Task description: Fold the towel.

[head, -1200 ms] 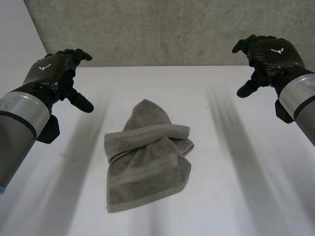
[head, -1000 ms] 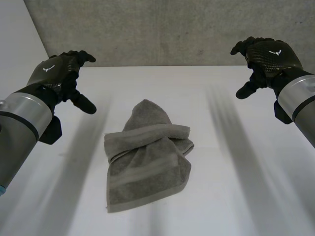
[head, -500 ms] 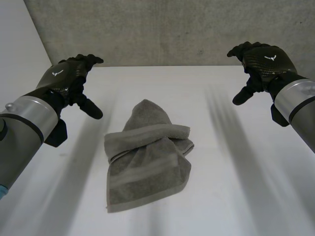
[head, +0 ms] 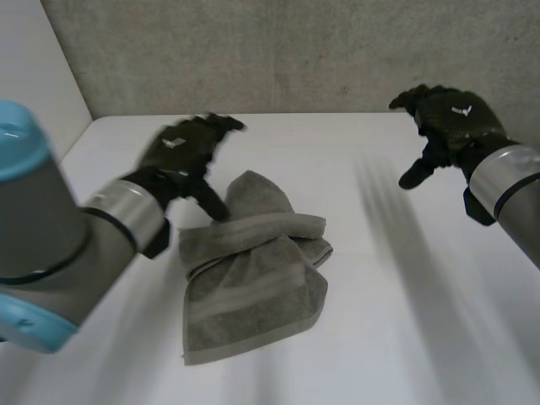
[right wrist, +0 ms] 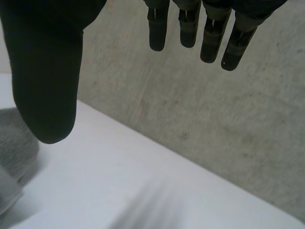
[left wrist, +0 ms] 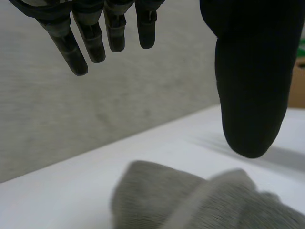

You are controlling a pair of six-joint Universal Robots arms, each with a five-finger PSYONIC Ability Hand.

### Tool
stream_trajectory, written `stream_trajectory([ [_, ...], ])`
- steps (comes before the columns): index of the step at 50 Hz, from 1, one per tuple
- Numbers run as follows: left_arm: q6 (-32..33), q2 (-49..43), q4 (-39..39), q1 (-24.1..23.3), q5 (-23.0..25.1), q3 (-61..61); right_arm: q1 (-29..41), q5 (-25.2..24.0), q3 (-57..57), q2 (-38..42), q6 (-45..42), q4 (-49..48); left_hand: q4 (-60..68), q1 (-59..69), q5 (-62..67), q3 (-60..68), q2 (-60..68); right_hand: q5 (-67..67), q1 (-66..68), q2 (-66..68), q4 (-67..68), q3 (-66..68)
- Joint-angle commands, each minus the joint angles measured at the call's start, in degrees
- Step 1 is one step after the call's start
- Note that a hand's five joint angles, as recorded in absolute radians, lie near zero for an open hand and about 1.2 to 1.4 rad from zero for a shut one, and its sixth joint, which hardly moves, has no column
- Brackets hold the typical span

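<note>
Crumpled grey terry towel (head: 253,278) on white worktop (head: 405,321); black left hand (head: 181,156), fingers (left wrist: 76,52) apart, well above its far end; black right hand (head: 447,118) likewise spread, well aside.

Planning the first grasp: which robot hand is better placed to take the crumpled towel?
Left. The left robot hand hovers open at the far left edge of the towel, thumb well above the cloth. The right robot hand, also open, hangs well aside over bare table.
</note>
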Motion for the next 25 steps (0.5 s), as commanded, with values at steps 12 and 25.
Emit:
stream_trajectory([
  [12,28.3,-28.5,2.7,-9.5,1.1,18.4,-0.5,-4.0,16.5,0.3,-4.7,-0.2,26.2,25.9,25.9,26.0,26.2,-3.6,-3.2,-3.1,-2.9,-2.2],
  [25,30.6,-32.0,4.2,-9.2,1.2,21.5,-0.9,-11.0,22.1,0.7,-3.6,-0.4,38.3,38.1,38.1,38.1,38.3,-3.6,-3.2,-3.1,-2.9,-2.2],
])
